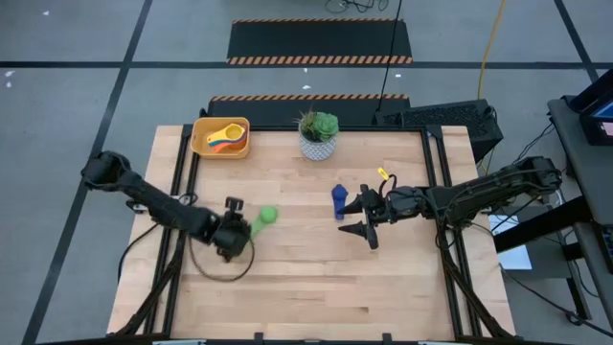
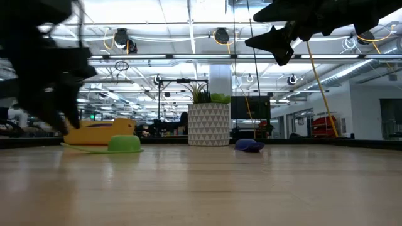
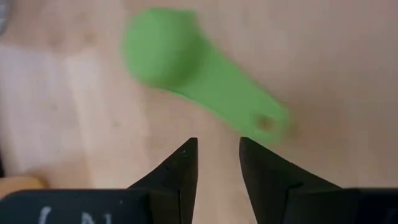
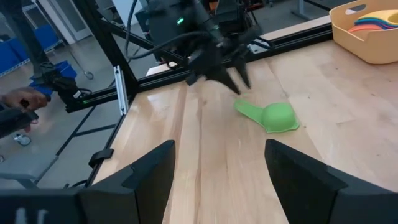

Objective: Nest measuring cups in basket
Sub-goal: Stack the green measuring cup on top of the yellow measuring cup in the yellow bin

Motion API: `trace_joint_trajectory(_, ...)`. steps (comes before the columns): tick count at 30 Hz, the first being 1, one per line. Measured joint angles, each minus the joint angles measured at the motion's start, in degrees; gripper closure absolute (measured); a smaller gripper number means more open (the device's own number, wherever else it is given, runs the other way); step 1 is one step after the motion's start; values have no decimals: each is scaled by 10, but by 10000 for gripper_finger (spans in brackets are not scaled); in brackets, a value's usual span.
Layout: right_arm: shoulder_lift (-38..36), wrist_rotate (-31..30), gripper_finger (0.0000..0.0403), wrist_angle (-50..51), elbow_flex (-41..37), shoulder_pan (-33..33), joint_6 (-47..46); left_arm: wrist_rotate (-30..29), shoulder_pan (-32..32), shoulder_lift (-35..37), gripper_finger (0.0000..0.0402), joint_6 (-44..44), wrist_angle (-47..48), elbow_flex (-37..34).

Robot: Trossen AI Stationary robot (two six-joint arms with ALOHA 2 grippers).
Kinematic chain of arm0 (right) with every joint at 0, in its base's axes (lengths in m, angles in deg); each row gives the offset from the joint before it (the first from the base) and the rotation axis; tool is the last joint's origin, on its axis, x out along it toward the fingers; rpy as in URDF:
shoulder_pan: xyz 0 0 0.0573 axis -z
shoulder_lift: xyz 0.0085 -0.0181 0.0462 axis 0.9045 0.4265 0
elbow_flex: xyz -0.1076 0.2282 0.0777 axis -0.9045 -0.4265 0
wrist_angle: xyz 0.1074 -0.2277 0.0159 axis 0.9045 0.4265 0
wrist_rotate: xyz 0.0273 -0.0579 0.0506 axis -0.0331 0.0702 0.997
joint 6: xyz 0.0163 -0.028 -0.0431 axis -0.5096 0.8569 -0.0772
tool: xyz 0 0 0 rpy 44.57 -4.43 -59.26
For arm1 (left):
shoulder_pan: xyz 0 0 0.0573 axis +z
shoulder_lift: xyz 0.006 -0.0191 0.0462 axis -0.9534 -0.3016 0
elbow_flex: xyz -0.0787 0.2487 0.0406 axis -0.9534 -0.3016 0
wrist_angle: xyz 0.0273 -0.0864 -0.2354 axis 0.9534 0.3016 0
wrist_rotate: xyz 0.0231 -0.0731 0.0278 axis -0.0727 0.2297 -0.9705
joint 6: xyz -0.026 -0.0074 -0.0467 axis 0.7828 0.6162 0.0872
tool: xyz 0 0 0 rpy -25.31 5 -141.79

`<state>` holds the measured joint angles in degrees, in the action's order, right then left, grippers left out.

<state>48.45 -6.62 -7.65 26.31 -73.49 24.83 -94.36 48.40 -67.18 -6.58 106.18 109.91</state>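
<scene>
A wide hall with ceiling lamps is seen behind the wooden desk [image 1: 316, 259]. The green cup [image 1: 267, 217] lies bowl-down on the desk, not yet gripped. The left pincer [image 1: 241, 228] is placed just beside its handle, its jaws parted by a small gap and holding nothing. The step in hand seems to be the picking of this cup. For the next move the handle must be brought between the jaws, then carried to the basket [image 1: 198, 141], where other cups [image 1: 228, 139] are already nested. The dark blue cup [image 1: 339, 198] lies beside the right pincer [image 1: 364, 217], which is spread wide and empty.
</scene>
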Motion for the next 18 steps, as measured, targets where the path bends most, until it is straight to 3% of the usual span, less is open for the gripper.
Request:
trace_joint_trajectory(6, 0, 13, 163, 0, 0, 0, -1, -26, -109, -9, 266, 40, -27, -21)
trace_joint_trajectory(9, 0, 13, 163, -3, 0, 0, -1, -76, -139, -33, 241, 30, -52, -33)
trace_joint_trajectory(13, 0, 13, 163, -13, 0, 0, -1, -111, -147, -79, 215, 5, -63, -34)
trace_joint_trajectory(18, 0, 13, 163, -25, 0, 0, 5, -144, -138, -121, 210, -24, -106, -33)
